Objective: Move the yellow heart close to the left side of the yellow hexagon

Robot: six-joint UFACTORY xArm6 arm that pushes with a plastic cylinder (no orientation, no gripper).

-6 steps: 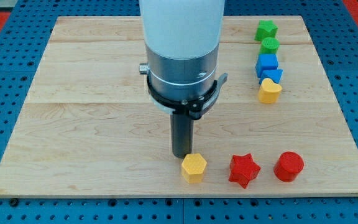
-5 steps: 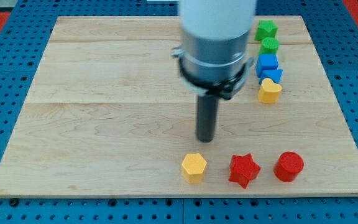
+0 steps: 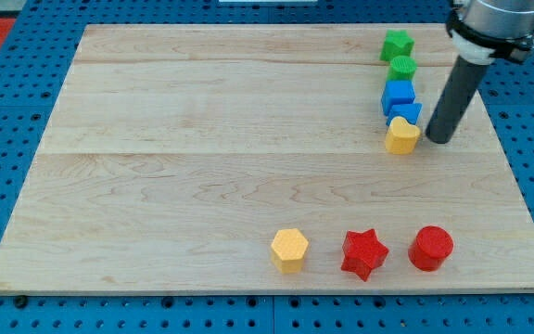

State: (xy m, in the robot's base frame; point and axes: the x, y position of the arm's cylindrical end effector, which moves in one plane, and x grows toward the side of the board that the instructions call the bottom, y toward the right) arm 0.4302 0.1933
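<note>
**Tip Position Beside the Yellow Heart**

The arm ends in a plain dark rod with no jaws, so it neither opens nor closes and grips nothing. My tip rests on the wooden board just to the view's right of the yellow heart; whether the two touch cannot be told.

All positions below are given relative to the yellow heart.

- Directly toward the view's top, a column of blocks runs upward: a blue block touching the heart, a blue cube, a green block and a green star.
- Well apart, toward the view's bottom and left, lies the yellow hexagon, near the board's lower edge.
- Toward the view's bottom, slightly left, sits the red star.
- Toward the view's bottom, slightly right, sits the red cylinder.

No brand, label or writing can be read on the blocks, the board or the rod.
</note>
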